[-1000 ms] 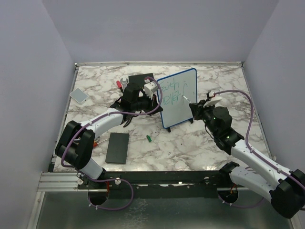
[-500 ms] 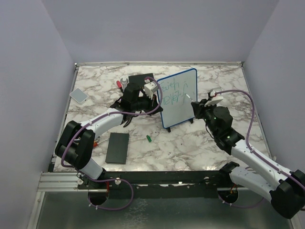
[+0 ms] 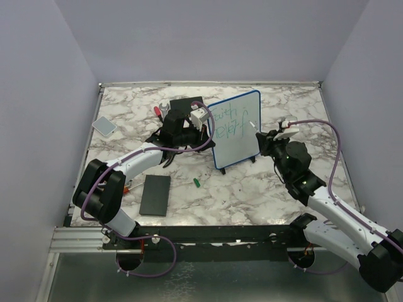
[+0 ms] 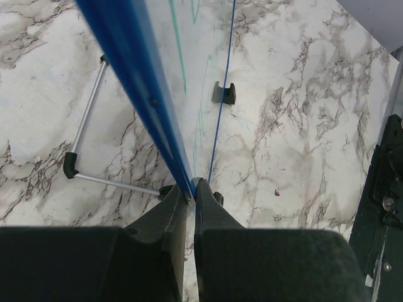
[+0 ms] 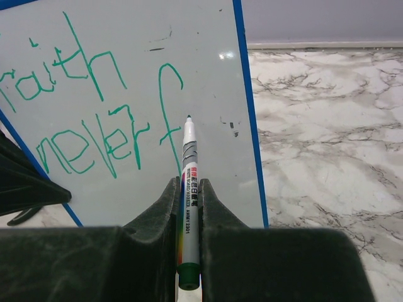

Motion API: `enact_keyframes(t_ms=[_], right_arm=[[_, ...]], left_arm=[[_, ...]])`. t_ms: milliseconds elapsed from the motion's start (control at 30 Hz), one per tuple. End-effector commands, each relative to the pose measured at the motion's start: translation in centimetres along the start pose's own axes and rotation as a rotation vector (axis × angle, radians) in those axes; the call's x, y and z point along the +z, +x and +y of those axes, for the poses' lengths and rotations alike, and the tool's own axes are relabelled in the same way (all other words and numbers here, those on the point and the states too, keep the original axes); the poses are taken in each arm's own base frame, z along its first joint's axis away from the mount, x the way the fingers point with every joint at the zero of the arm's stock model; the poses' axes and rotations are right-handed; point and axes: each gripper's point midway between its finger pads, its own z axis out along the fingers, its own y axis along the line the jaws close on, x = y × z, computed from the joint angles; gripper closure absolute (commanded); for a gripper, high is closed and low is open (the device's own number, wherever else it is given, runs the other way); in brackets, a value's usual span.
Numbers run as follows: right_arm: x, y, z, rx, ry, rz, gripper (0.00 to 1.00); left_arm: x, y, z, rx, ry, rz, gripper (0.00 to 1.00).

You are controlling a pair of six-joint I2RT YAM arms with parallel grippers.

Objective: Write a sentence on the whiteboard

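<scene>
Whiteboard point(image 3: 236, 132) edge pinched in left tool point(image 4: 191, 186), its green sentence point(image 5: 104, 141) just ahead of marker point(image 5: 188, 154) gripped by right tool point(image 5: 189, 184).

Your left arm point(image 3: 135, 160) lay stretched from its base at the lower left of the overhead view up toward the middle, with the wrist at the far end. Your left gripper point(image 4: 191, 185) was clamped, fingers nearly together, on the blue edge of the whiteboard point(image 4: 132, 88). Your right arm point(image 3: 327, 201) ran from the lower right corner up and leftward. Your right gripper point(image 5: 189, 182) was closed around a marker point(image 5: 188, 160), which pointed straight out past the fingertips toward the top of the wrist view.
</scene>
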Motion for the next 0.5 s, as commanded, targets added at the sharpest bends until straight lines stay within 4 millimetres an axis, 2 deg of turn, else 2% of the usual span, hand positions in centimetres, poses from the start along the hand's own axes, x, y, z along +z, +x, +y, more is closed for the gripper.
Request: enact_keyframes(t_ms=[0, 467], right_arm=[[0.0, -0.4, -1.0, -0.025, 0.046, -0.016, 0.99], [-0.8, -0.5, -3.1, 0.026, 0.011, -0.034, 0.99]], left_arm=[[-0.1, 2.3, 0.8, -0.018, -0.044, 0.079, 1.00], [-0.2, 2.2, 0.8, -0.013, -0.049, 0.076, 1.00]])
